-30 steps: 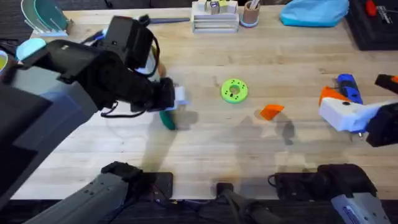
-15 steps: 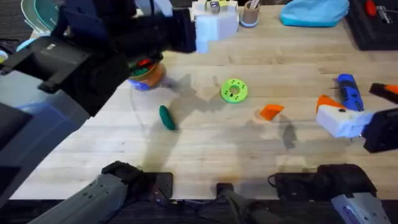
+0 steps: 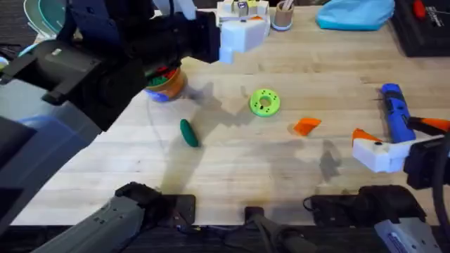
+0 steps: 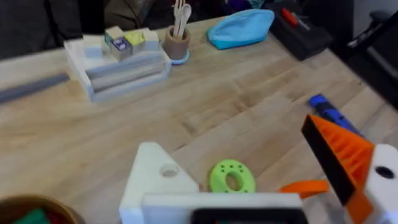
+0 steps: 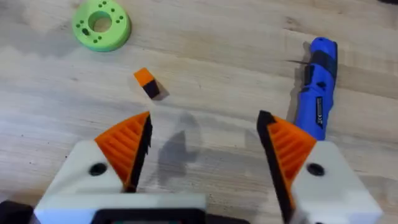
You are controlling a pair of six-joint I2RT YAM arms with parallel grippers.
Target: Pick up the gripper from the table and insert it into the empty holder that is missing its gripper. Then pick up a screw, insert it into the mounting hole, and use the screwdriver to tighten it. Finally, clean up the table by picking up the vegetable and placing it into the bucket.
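Observation:
The orange wedge gripper (image 3: 306,126) lies flat on the table, also seen as a small orange piece (image 5: 147,82). My left gripper (image 3: 242,34) hangs high over the far table, open and empty. One of its fingers is a bare white holder (image 4: 155,183) with a mounting hole (image 4: 169,169); the other carries an orange pad (image 4: 339,155). My right gripper (image 3: 397,132) is open and empty, low beside the blue screwdriver (image 3: 396,112). The dark green vegetable (image 3: 188,132) lies near the orange bucket (image 3: 167,84), which my left arm partly hides. A screw stands in a hole of the green ring disc.
A bright green ring disc (image 3: 265,102) sits mid-table. At the far edge stand a white stepped rack (image 3: 242,21), a small cup (image 3: 283,15) and a blue pouch (image 3: 355,14). A black tray (image 3: 429,24) is at the far right.
My left arm rose from beside the vegetable and swung toward the far side, uncovering the bucket. The right gripper slid nearer and a little left. The vegetable and wedge stayed put.

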